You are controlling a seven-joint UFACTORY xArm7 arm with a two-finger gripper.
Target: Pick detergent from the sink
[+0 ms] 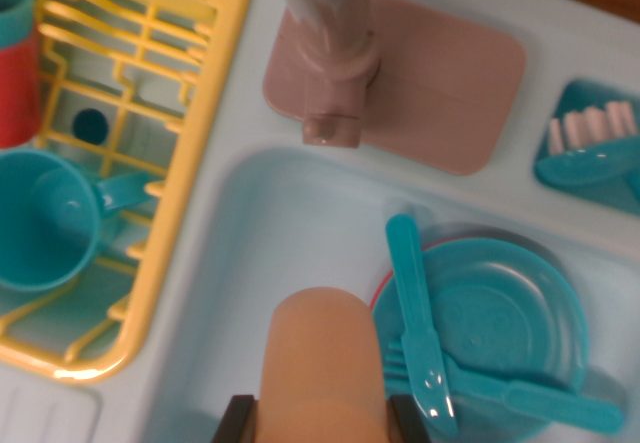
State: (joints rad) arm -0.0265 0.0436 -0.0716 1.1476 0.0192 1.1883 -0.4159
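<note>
The detergent bottle (325, 358) is a peach-coloured rounded cylinder at the bottom middle of the wrist view, over the pale blue sink basin (270, 223). My gripper (322, 420) is shut on the bottle. Its two dark fingers (237, 421) press against the bottle's left and right sides. The bottle's lower part is hidden below the frame edge. Whether the bottle rests on the sink floor or hangs above it cannot be told.
A teal plate (500, 313) carrying a teal fork (418, 313) and knife (540, 398) lies in the basin right of the bottle. The pink faucet (335, 53) rises behind. A yellow dish rack (170, 163) holding a teal cup (45, 218) stands left. A teal holder (590, 148) sits far right.
</note>
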